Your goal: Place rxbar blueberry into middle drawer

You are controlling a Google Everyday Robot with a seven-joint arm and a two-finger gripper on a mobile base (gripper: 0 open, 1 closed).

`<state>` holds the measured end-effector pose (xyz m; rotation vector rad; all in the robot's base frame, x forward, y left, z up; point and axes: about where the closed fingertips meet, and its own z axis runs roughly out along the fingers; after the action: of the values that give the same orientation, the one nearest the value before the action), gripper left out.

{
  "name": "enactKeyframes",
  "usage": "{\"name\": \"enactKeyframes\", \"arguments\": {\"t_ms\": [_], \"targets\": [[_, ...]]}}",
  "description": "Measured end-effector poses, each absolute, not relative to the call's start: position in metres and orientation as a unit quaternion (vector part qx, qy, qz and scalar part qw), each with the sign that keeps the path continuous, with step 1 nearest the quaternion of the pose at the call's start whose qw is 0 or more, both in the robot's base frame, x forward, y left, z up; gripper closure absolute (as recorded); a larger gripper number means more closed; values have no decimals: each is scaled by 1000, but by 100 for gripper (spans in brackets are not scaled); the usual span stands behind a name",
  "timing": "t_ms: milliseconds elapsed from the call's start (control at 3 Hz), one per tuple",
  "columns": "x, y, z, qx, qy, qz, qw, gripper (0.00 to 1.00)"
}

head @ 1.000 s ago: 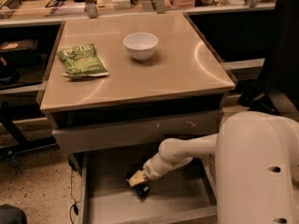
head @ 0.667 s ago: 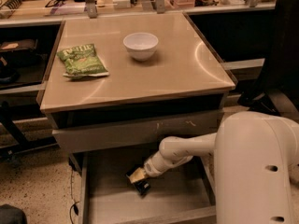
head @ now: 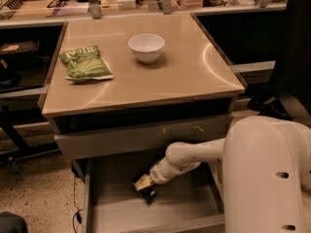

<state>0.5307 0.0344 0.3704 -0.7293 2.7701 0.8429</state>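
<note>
The rxbar blueberry (head: 148,194), a small dark navy bar, is low over the grey floor of the open middle drawer (head: 116,212), left of its centre. My gripper (head: 145,184) reaches down into the drawer from the right, and its tip is right at the bar's upper end. My pale arm (head: 194,154) crosses the drawer below the closed drawer front with pale scratches (head: 146,135). I cannot tell whether the bar rests on the drawer floor.
On the tan tabletop (head: 194,72) stand a white bowl (head: 146,47) and a green chip bag (head: 85,62). My large white body (head: 267,178) fills the lower right. Shelves with clutter line the back and left.
My gripper has begun to open: the gripper and the bar stay at the same spot in the drawer, perhaps shifted very slightly upward.
</note>
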Motion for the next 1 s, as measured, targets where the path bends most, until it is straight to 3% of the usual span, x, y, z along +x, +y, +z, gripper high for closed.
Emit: {"name": "enactKeyframes", "arguments": {"t_ms": [667, 1000], "targets": [[531, 34, 370, -244, 925, 281, 78, 11], [531, 35, 370, -244, 925, 281, 78, 0]]}}
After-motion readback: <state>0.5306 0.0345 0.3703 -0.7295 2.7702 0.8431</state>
